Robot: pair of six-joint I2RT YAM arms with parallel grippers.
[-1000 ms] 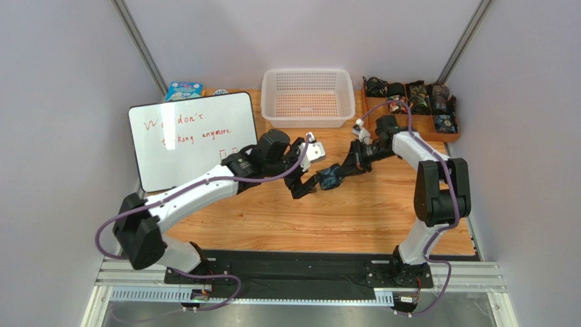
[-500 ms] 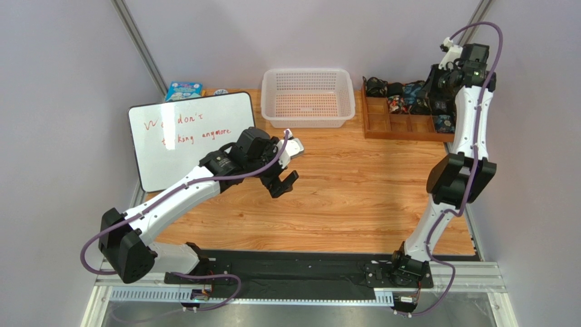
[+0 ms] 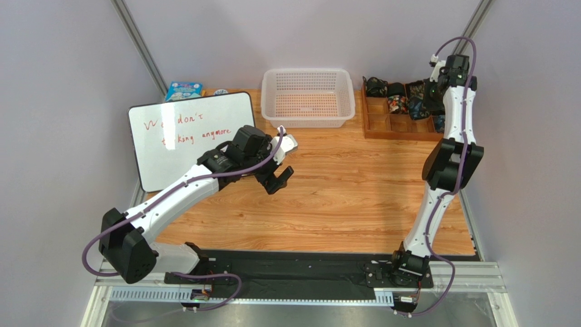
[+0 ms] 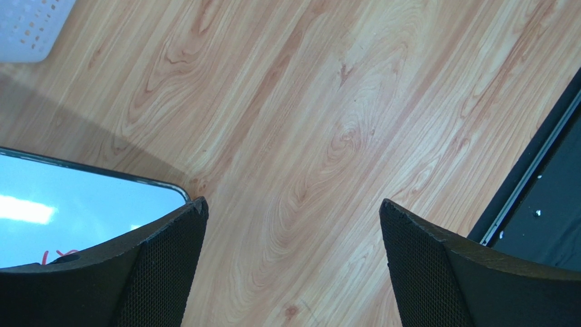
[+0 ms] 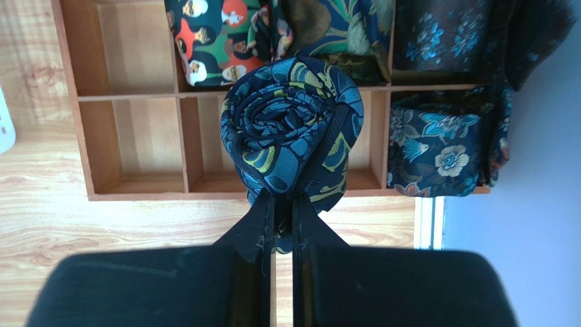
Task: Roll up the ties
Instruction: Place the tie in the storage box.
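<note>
1. The right tool is closed to a narrow gap on a rolled tie, dark with teal-blue and yellowish paisley. The roll is pinched at its lower edge, and its spiral end is turned toward the wrist camera.
2. The rolled tie is held in the air over the wooden tray, which stands at the far right corner of the desk. In the right wrist view the roll overlaps the divider between the tray's two rows.
3. Other ties are lodged in the tray's compartments: one printed with faces, one dark with small blue flowers, and one with large blue blossoms.
4. The left tool is spread wide, with only the desk's wood grain seen between its fingers. It hangs above the desk just beside a corner of the whiteboard.
5. A white basket is set at the desk's far edge, between the whiteboard and the wooden tray.
</note>
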